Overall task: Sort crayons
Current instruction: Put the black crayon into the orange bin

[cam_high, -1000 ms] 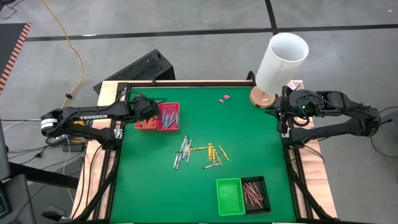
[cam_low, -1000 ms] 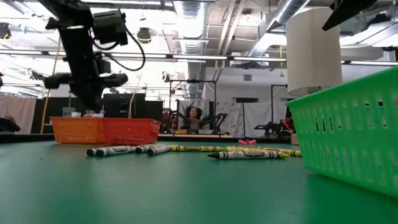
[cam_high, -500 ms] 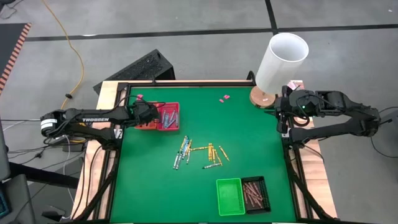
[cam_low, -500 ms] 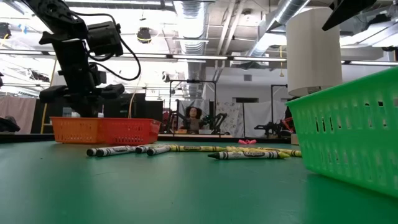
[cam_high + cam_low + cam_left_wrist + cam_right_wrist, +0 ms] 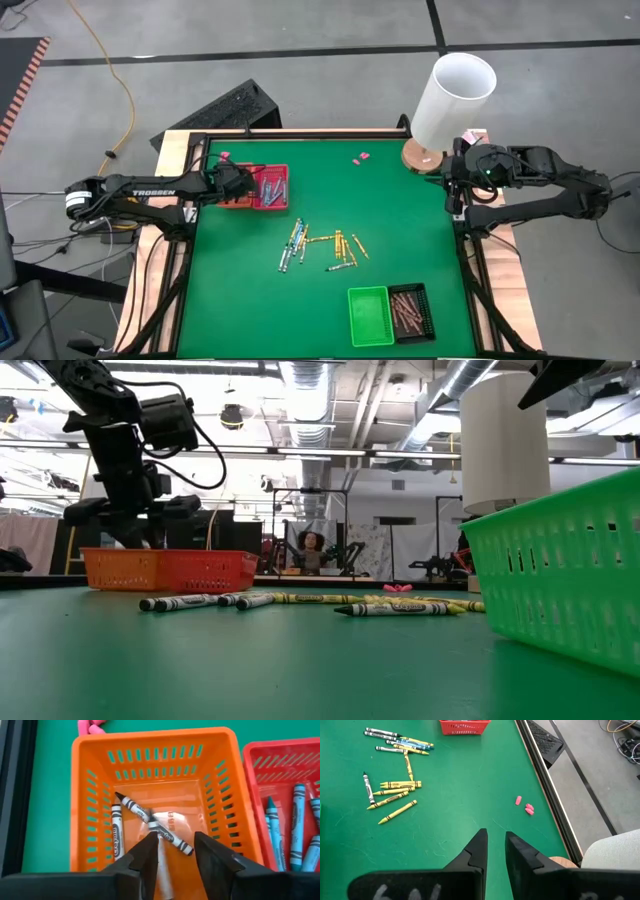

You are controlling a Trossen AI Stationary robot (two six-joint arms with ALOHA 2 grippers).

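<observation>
My left gripper (image 5: 176, 852) hangs open over the orange tray (image 5: 80, 795) at the table's far left, fingers pointing down into it. Three grey crayons lie in that tray; one (image 5: 150, 822) lies slantwise below the fingertips, resting on the tray floor and across another. The red tray (image 5: 280, 760) beside it holds blue crayons (image 5: 295, 820). Several loose crayons (image 5: 320, 245), grey, blue and yellow, lie on the green mat at mid-table. My right gripper (image 5: 495, 845) waits at the far right edge (image 5: 454, 185), open by a narrow gap with nothing in it.
A green tray (image 5: 370, 315) and a black tray (image 5: 424, 312) holding brown-red crayons stand at the near edge. A tall white cylinder (image 5: 455, 98) on a wooden base stands at the far right corner. Pink scraps (image 5: 361, 157) lie on the far part of the mat.
My left gripper has come down a little over the orange tray, and is now opening there.
</observation>
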